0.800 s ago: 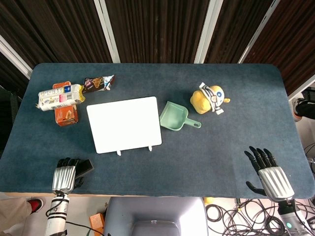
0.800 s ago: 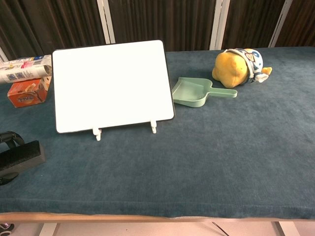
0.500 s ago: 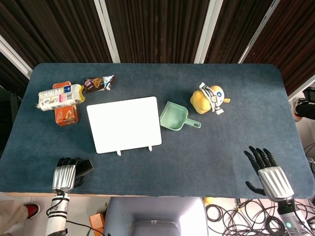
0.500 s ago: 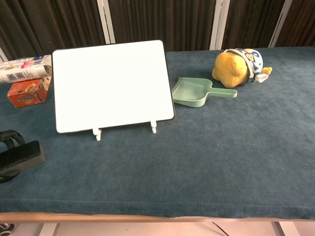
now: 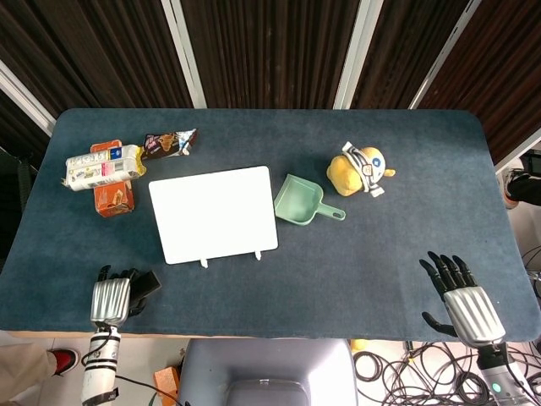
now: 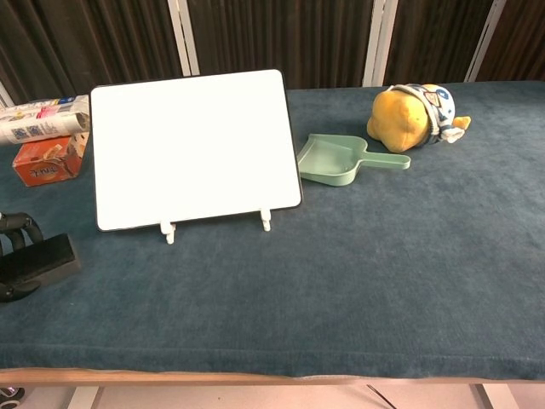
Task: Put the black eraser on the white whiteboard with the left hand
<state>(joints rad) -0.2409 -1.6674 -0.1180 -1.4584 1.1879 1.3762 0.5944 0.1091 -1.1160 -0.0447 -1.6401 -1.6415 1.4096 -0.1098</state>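
We are at the picking-up step, we think. Our left hand (image 5: 111,299) sits at the near left corner of the tabletop (image 5: 372,254), fingers curled around the black eraser (image 6: 38,259), a small dark block. It looks low, maybe not lifted yet. Next we must raise it and carry it to the white whiteboard (image 5: 213,213), a smooth flat board on little white feet. Our right hand (image 5: 461,296) is spread wide and holds nothing.
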